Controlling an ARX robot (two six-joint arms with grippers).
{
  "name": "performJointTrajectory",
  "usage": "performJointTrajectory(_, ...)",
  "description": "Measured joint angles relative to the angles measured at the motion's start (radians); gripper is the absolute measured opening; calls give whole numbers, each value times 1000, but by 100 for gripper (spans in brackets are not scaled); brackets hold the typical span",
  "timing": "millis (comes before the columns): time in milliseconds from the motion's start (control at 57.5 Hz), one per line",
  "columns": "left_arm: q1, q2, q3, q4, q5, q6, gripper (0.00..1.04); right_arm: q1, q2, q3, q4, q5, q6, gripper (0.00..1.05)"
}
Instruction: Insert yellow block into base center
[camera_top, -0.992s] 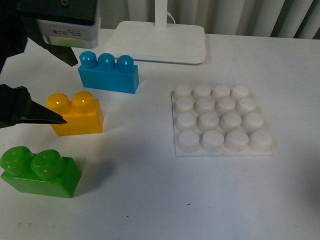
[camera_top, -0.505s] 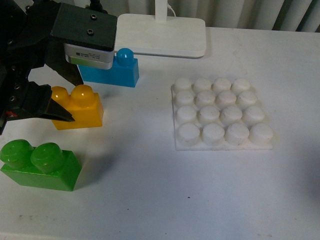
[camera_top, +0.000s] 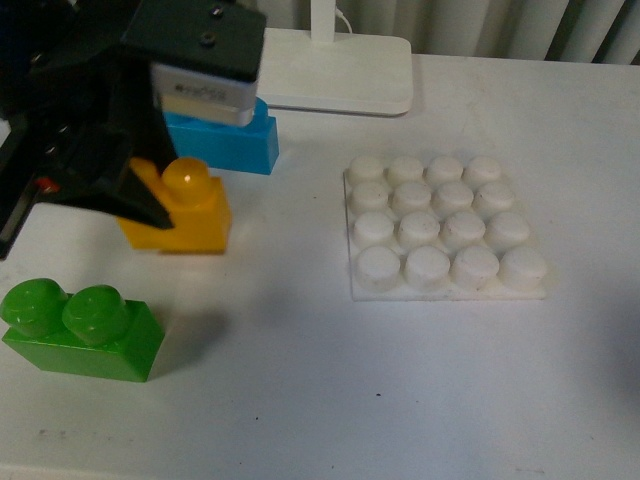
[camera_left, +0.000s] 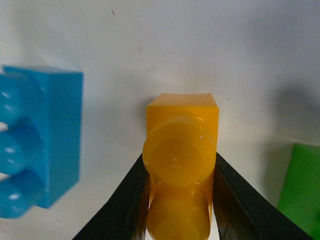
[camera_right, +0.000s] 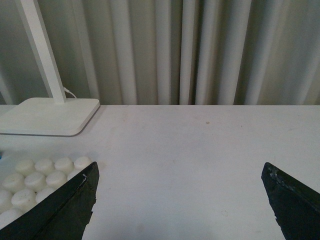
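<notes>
The yellow block (camera_top: 190, 208) sits at the table's left, two studs up. My left gripper (camera_top: 150, 195) is shut on it, black fingers pressed on both its sides; in the left wrist view the yellow block (camera_left: 181, 150) fills the gap between the fingers (camera_left: 125, 210). I cannot tell whether the block rests on the table. The base (camera_top: 445, 228), a white square plate with a grid of studs, lies to the right of the block, apart from it; its corner shows in the right wrist view (camera_right: 35, 175). My right gripper (camera_right: 180, 200) is open and empty over bare table.
A blue three-stud brick (camera_top: 225, 142) lies just behind the yellow block, partly hidden by my left arm. A green two-stud brick (camera_top: 80, 328) lies in front of it at the left. A white lamp stand (camera_top: 335, 75) stands at the back. Curtains hang behind the table.
My left gripper has come down and closed on the yellow block. The block now sits slightly further right and toward the base than before.
</notes>
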Motion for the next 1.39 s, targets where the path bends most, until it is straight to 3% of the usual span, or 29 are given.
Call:
performJointTrajectory(557,-263,206,323,-1,10,-131,31,0,0,0,0,0,0,96)
performJointTrajectory(922,-292,321,494,-46,7,-169,31,0,0,0,0,0,0,96)
performJointTrajectory(1392,-307,358,533,-88,-22,-185,31,0,0,0,0,0,0,96)
